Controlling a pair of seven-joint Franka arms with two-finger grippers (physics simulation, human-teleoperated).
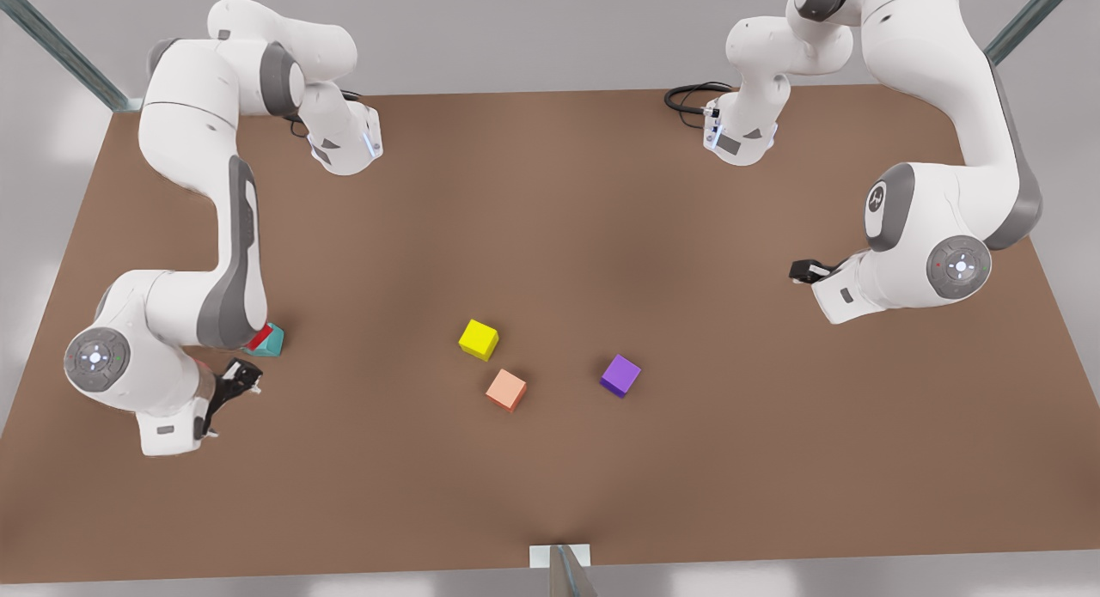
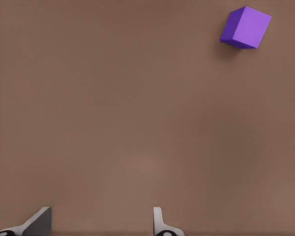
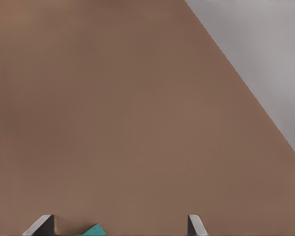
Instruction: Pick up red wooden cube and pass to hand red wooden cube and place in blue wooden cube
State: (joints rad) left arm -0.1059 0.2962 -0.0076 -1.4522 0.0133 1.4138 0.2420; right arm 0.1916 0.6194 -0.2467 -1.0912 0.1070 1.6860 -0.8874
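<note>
The red wooden cube [image 1: 258, 337] rests against the top left of the teal blue wooden cube [image 1: 275, 343], at the front view's left. An arm link hides most of the red cube. Just in front of the pair, my right gripper [image 1: 234, 389] is open and holds nothing. In the right wrist view a teal corner of the blue cube [image 3: 93, 230] shows between its spread fingers [image 3: 42, 223], with the gripper [image 3: 119, 225] raised off the table. At the front view's right, my left gripper [image 1: 803, 271] [image 2: 98, 222] waits open and holds nothing.
A yellow cube [image 1: 479, 338], a salmon-orange cube [image 1: 506, 389] and a purple cube [image 1: 620, 375] [image 2: 246, 27] lie near the middle of the brown table [image 1: 550, 193]. The table's edge [image 3: 246, 88] runs close to my right gripper. A metal post [image 1: 563, 571] stands at the front edge.
</note>
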